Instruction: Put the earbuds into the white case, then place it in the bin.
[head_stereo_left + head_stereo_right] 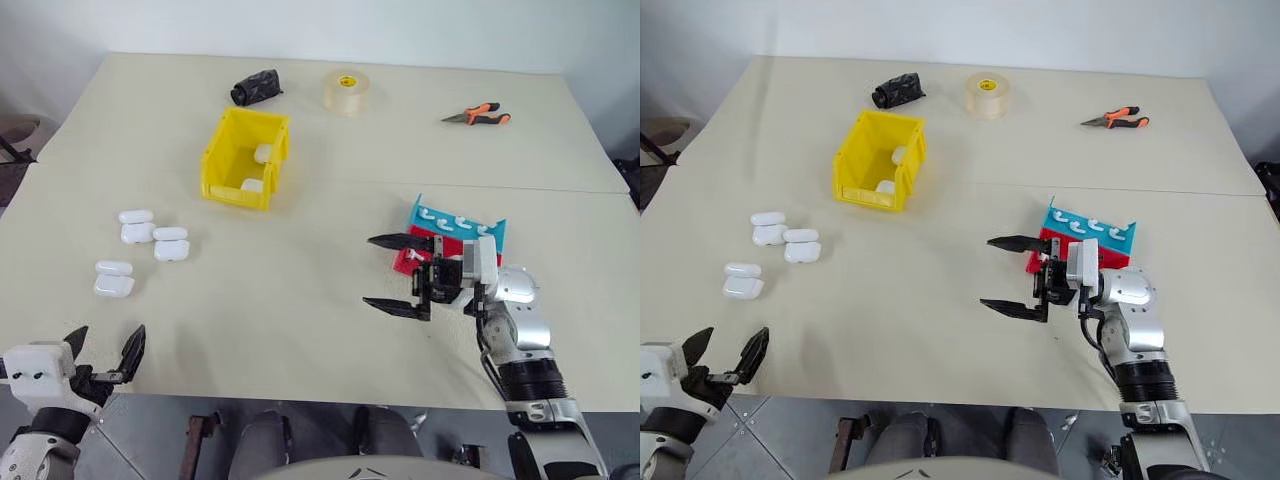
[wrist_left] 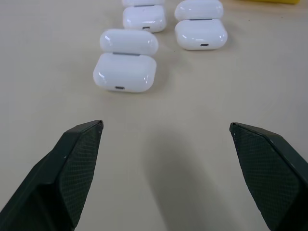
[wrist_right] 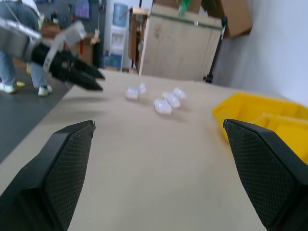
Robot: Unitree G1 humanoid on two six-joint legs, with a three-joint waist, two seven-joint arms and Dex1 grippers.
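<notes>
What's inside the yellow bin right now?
Two white cases lie inside the bin: one against the far right wall, one by the near wall. The near wall covers part of the floor, so anything lying there is hidden.

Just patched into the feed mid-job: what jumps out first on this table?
The yellow bin stands mid-table with two white cases already inside. Three open white cases lie in a cluster to its near left, ahead of the open left gripper. The right gripper hovers wide open, pointing left, beside the blue and red trays of earbuds.
</notes>
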